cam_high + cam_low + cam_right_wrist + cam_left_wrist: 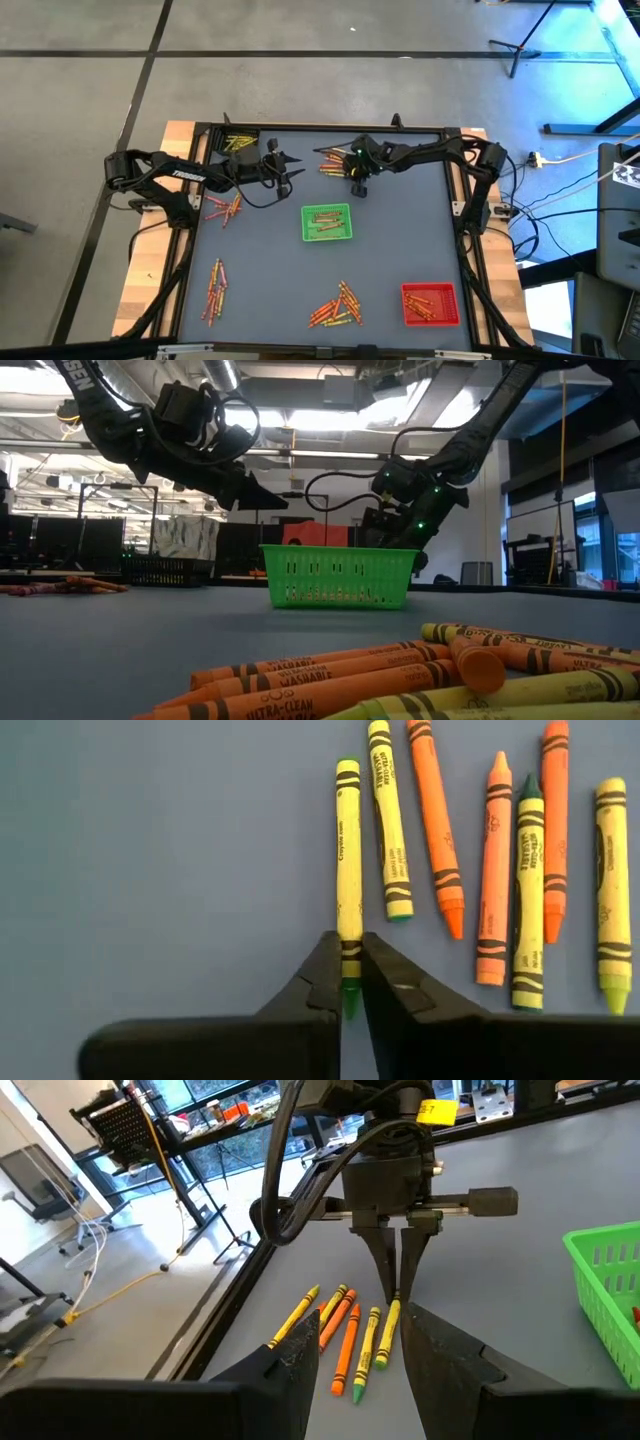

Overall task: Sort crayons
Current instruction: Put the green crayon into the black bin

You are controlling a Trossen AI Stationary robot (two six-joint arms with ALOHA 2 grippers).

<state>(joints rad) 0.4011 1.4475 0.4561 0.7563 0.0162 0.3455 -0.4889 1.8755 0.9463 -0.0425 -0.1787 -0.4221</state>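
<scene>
Several crayons lie in a loose row on the grey table at its far middle. My right gripper points down at them and is shut on a yellow-green crayon, the outermost of the row. My left gripper is open and empty. It hovers above the table just left of the row, facing the right gripper. Orange and yellow crayons lie next to the held one. My right gripper pinches the yellow-green crayon near its green tip end between its two fingers, one on each long side. The fingers come from above, pointing down. The crayon lies flat on the table in line with the row; the same hold shows in the left wrist view.
A green tray holding crayons stands mid-table, a red tray at the near right, and a dark tray with yellow crayons at the far left. More crayon piles lie at the left, near left and near middle.
</scene>
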